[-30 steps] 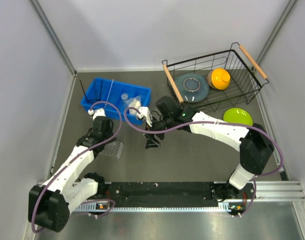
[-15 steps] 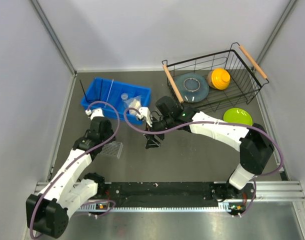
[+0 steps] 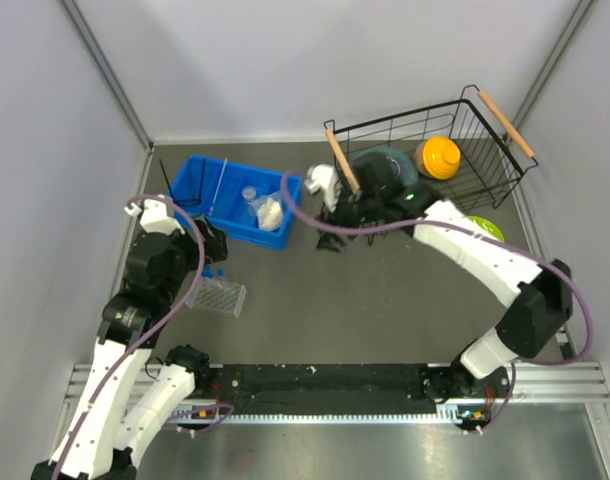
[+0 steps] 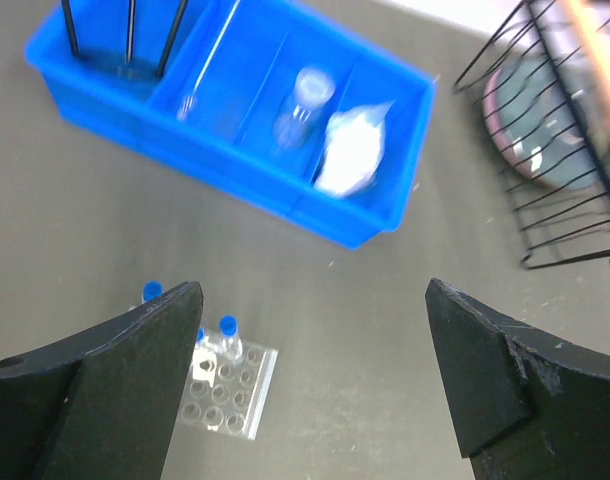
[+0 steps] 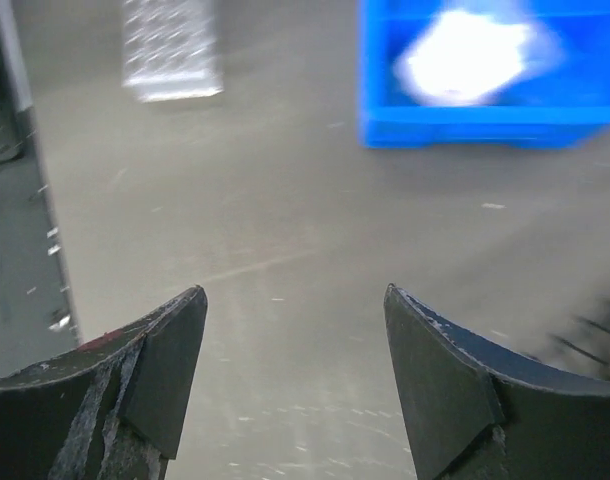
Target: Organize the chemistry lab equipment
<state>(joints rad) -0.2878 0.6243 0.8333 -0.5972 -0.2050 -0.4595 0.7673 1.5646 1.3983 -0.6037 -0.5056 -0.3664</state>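
A clear tube rack point(image 3: 218, 296) point(image 4: 221, 391) stands on the table with blue-capped test tubes point(image 4: 228, 331) upright along its far edge. My left gripper point(image 3: 207, 246) point(image 4: 313, 290) hovers high above and behind the rack, open and empty. The blue bin point(image 3: 233, 198) point(image 4: 235, 130) holds the black ring stand point(image 4: 125, 30), a thin glass rod point(image 4: 210, 60), a small clear cup point(image 4: 303, 98) and a white packet point(image 4: 353, 152) point(image 5: 467, 55). My right gripper point(image 3: 332, 238) point(image 5: 295, 292) is open and empty over bare table right of the bin.
A black wire basket point(image 3: 455, 120) at the back right holds a grey dish point(image 3: 387, 165) and an orange dish point(image 3: 441, 156). A green dish point(image 3: 487, 228) lies in front of it, partly hidden by my right arm. Grey walls close in both sides.
My left gripper has opened wide and pulled up, away from the rack. My right gripper has moved from the middle of the table back toward the basket.
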